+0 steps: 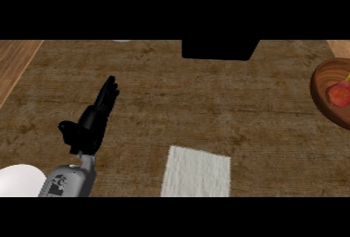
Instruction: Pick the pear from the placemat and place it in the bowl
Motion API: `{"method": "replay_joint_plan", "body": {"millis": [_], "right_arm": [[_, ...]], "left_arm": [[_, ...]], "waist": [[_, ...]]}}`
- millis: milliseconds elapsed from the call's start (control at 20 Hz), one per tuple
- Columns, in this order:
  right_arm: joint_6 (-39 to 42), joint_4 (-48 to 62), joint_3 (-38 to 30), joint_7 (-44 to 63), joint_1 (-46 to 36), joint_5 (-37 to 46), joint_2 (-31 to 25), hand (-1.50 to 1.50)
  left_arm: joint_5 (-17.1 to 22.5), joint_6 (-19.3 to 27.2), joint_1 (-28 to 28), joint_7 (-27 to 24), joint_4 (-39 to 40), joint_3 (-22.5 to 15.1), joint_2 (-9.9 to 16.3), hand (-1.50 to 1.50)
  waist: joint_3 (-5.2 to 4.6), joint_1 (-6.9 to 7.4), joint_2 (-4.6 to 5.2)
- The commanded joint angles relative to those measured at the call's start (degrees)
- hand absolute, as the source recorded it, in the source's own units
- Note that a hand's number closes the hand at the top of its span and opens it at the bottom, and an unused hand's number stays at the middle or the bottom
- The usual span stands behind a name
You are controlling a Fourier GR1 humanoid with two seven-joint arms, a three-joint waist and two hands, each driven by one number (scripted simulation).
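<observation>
nearest me i see a pale placemat (pixel 196 171) on the brown counter (pixel 205 102), nothing resting on the part in view. to its left my left hand (pixel 92 122) rises from its grey forearm (pixel 68 181), fingers straight and pressed together, holding nothing. farther off at the right edge sits the wooden bowl (pixel 321 88), and the reddish pear (pixel 339 94) lies inside it. a black block (pixel 220 49) stands at the far edge.

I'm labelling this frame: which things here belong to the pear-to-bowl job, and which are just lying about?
Job:
- pear, already in the bowl
- wooden bowl, right edge
- white placemat
- left hand, open, resting

Lying about:
- black block, far edge
- white object, lower left
</observation>
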Motion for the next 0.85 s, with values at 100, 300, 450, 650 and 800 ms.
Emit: {"method": "replay_joint_plan", "body": {"millis": [100,300,450,650,800], "right_arm": [[17.14,2.15,-2.56,-2.54,0.63,-3.72,-1.85,-1.5],[19.87,1.1,-2.64,-1.16,2.34,-4.49,-2.57,-1.5],[23.29,-0.49,-3.37,-1.69,4.07,-6.02,-3.42,-1.5],[23.35,-2.82,-2.74,-1.42,6.07,-6.1,-3.62,-1.5],[23.83,-4.16,-2.57,-1.08,7.58,-6.62,-3.85,-1.5]], "left_arm": [[0.18,0.17,0.4,-0.82,0.42,0.26,-0.47,0.0],[0.58,-1.03,1.14,-1.0,-0.32,0.97,1.11,0.0],[-0.58,0.75,1.51,-1.45,-0.12,-0.05,-0.63,0.0],[0.5,-0.52,1.63,-2.7,1.0,1.39,0.51,0.0],[0.03,-0.02,0.22,-1.16,0.82,0.55,-0.3,0.0]], "waist": [[0.17,-0.18,0.31],[0.26,0.04,0.27],[0.33,-1.14,0.03],[0.34,-0.92,0.27],[0.45,-1.35,0.28]]}}
